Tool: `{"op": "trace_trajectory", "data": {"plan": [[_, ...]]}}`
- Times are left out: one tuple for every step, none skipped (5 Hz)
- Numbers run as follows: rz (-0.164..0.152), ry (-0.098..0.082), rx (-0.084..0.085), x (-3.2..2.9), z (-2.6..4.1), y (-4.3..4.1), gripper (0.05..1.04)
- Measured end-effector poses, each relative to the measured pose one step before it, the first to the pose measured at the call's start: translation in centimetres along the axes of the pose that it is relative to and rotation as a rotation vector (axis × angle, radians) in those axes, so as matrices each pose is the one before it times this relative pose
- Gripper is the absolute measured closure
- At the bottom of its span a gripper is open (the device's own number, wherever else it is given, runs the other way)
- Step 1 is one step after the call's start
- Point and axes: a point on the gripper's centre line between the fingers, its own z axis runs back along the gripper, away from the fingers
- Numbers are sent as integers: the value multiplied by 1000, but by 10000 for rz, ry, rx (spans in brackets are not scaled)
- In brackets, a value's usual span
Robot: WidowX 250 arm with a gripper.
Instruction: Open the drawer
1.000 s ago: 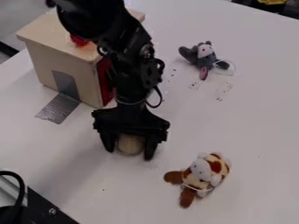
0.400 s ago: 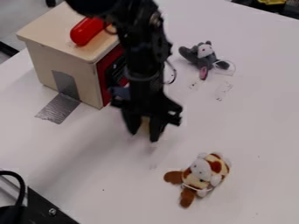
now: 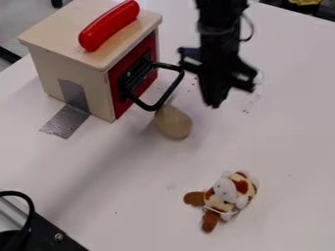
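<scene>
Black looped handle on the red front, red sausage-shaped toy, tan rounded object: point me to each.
Black looped handle (image 3: pixel 171 89): camera view, on its outer bar.
Red sausage-shaped toy (image 3: pixel 109 25): camera view, middle of its length.
Tan rounded object (image 3: pixel 173 122): camera view, middle of its body.

From above the white table (image 3: pixel 262 139), a camera looks down at a slant, facing the side where the arm (image 3: pixel 220 41) enters. The mid-range view catches the top and two sides of the box (image 3: pixel 68 27) at upper left, with floor (image 3: pixel 25 17) beyond.
</scene>
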Motion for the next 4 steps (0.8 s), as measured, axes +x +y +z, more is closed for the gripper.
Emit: {"op": "trace_trajectory", "data": {"plan": [[-320,-37,211,2427,924,-29,826],[-844,124,297,-776,14,579,546],[-624,-115,69,-1791,881,1216,235],[-189,18,79,-1960,29,1405,83]]}}
